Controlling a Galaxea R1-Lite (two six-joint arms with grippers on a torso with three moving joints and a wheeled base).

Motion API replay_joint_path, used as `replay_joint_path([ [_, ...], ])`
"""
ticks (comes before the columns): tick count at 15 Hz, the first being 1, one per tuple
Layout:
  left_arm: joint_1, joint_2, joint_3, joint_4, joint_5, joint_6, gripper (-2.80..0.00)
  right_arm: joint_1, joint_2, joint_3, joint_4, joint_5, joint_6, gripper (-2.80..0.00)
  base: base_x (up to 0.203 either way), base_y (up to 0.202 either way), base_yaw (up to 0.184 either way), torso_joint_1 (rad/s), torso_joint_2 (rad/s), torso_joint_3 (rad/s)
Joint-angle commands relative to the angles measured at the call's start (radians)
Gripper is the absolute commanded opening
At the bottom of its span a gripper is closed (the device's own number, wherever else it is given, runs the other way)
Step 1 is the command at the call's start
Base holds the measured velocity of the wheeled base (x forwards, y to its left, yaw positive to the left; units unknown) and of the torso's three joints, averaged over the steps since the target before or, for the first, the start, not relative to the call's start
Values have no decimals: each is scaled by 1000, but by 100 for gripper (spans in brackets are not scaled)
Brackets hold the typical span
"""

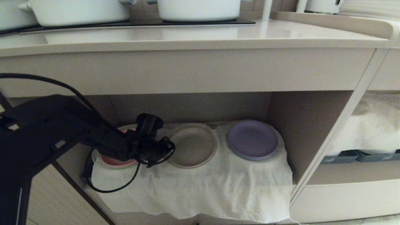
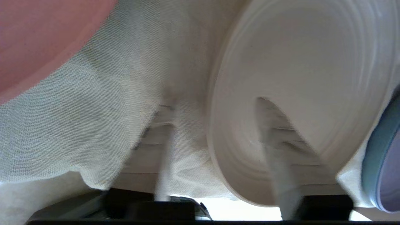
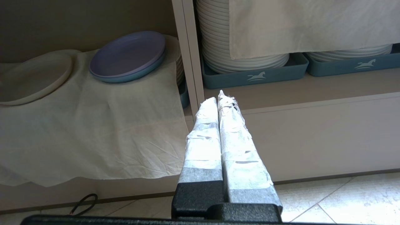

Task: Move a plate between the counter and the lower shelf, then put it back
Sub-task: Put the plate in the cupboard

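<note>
Plate (image 1: 192, 145) sits flat on the white cloth (image 1: 200, 187) in the lower shelf (image 1: 300, 125), between a pink plate (image 1: 114, 161) and a purple plate (image 1: 252, 139). I judge it light, stiff and smooth, probably breakable, so its low upright rim is the only real handle. My left gripper (image 2: 218, 162) is at that near rim, fingers (image 2: 282, 175) apart and straddling it, one over the base, one outside on the cloth; nothing is clamped. I'd say the soft, wrinkled cloth could bunch under the outer finger or get pinched along with the rim. Both neighbours sit close, so there's little room to swing sideways. Above, the counter (image 1: 187, 39) overhangs, so any lift must come out forward first. My right gripper (image 3: 220, 103) hangs outside the shelf, fingers together, holding nothing.
</note>
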Motion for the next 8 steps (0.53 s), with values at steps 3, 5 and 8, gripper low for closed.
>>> replay_joint_path([
  [3,0,-17,3,-1,2,-6,0,0,0,0,-1,0,0,-280,0,0,0,0,0,0],
  [5,0,-34,15,-2,2,-7,0,0,0,0,-1,0,0,-280,0,0,0,0,0,0],
  [8,0,-61,55,-1,2,-3,0,0,0,0,-1,0,0,-280,0,0,0,0,0,0],
])
